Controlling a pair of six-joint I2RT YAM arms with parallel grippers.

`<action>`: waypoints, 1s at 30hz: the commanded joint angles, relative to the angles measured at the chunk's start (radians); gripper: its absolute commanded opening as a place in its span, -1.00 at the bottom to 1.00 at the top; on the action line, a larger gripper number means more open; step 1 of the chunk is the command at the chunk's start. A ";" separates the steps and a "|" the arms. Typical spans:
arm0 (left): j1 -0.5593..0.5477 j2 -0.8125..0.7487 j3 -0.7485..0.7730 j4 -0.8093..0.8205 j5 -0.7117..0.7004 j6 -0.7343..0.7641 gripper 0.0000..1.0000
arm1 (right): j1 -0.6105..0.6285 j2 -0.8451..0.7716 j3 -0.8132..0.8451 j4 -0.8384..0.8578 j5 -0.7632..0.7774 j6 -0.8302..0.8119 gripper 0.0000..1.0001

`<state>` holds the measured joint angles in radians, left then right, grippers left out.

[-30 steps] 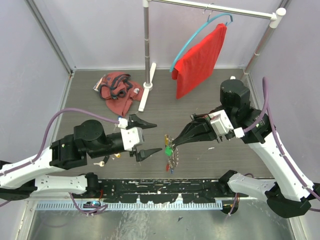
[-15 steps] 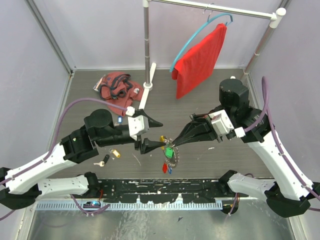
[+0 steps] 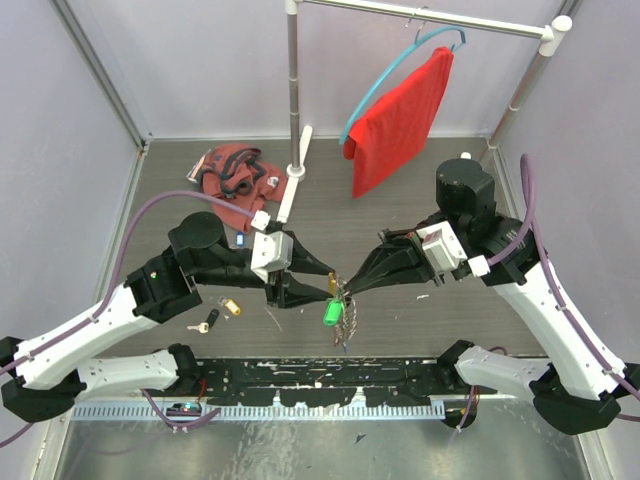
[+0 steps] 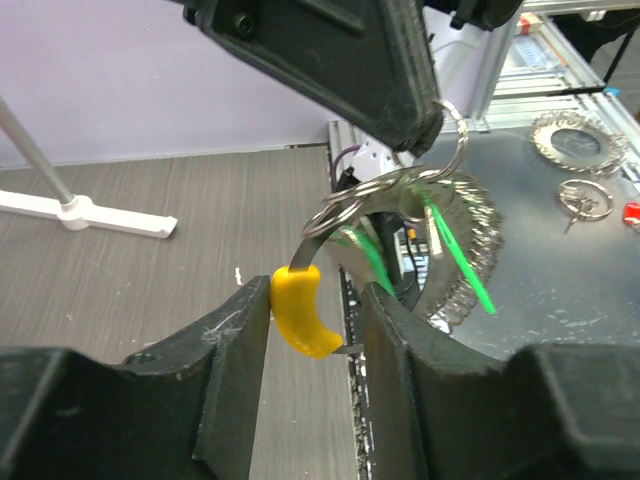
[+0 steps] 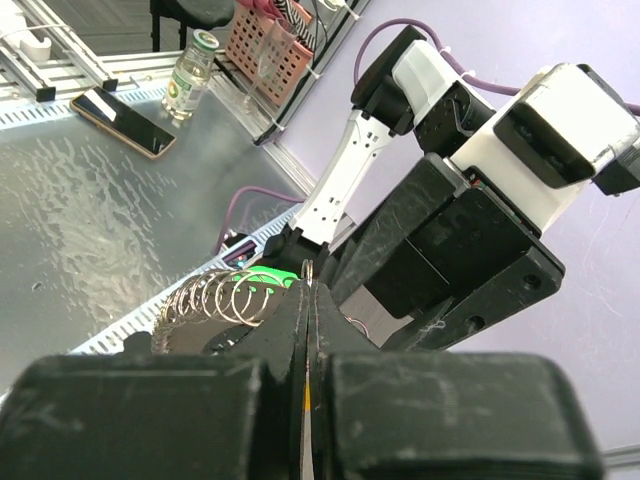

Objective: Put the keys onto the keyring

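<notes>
Top view: right gripper (image 3: 348, 288) clamped on keyring (image 3: 342, 296) above table (image 3: 420, 215), green key (image 3: 332, 312) dangling; left gripper (image 3: 316, 283) nose to nose with it.
Left wrist: jaws straddle yellow key (image 4: 303, 318), gap on one side (no pinch yet). Close squarely on plastic head, then feed blade along coil.
Right wrist: fingers (image 5: 240, 380) pressed together on ring wire; hold steady.

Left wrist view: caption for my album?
Left end effector straddles a yellow key at the keyring pinched by the right end effector.
</notes>
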<state>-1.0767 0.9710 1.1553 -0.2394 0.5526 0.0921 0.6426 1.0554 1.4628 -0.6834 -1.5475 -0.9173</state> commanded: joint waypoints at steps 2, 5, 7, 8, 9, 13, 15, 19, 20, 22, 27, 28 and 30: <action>0.002 0.009 -0.009 0.055 0.067 -0.025 0.02 | 0.002 -0.010 0.002 0.015 -0.016 -0.015 -0.99; 0.003 0.021 -0.009 0.060 0.067 -0.026 0.14 | 0.001 -0.010 0.002 0.014 -0.025 -0.015 -0.98; 0.004 0.029 -0.003 0.061 0.078 -0.025 0.11 | 0.003 -0.011 0.001 0.013 -0.027 -0.014 -0.99; 0.005 0.033 0.000 0.061 0.084 -0.025 0.06 | 0.002 -0.010 0.001 0.013 -0.026 -0.016 -0.98; 0.006 0.036 0.003 0.061 0.089 -0.023 -0.03 | 0.002 -0.011 0.002 0.015 -0.026 -0.018 -0.99; 0.009 0.040 0.007 0.042 0.091 -0.015 -0.58 | 0.002 -0.016 -0.001 0.015 -0.004 -0.022 -0.99; 0.010 0.035 0.007 0.029 0.080 -0.010 -0.78 | 0.002 -0.020 -0.002 0.015 0.017 -0.023 -0.98; 0.017 0.010 0.004 -0.022 0.024 0.016 -1.00 | 0.002 -0.032 0.000 0.013 0.080 -0.025 -0.98; 0.019 0.001 0.004 -0.040 0.004 0.023 -1.00 | 0.002 -0.034 0.001 0.012 0.098 -0.023 -0.95; 0.024 -0.019 0.000 -0.073 -0.038 0.032 -1.00 | 0.002 -0.043 0.000 0.010 0.136 -0.021 -0.85; 0.037 -0.061 0.000 -0.146 -0.093 0.054 -1.00 | 0.003 -0.065 -0.002 0.007 0.241 -0.021 -0.56; 0.037 -0.066 0.002 -0.160 -0.100 0.057 -1.00 | 0.002 -0.068 -0.003 0.007 0.259 -0.020 -0.50; 0.039 -0.072 0.004 -0.187 -0.116 0.063 -1.00 | 0.002 -0.076 -0.004 0.006 0.295 -0.020 -0.40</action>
<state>-1.0431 0.9249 1.1553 -0.3748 0.4931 0.1303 0.6399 1.0126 1.4536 -0.6827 -1.3430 -0.9382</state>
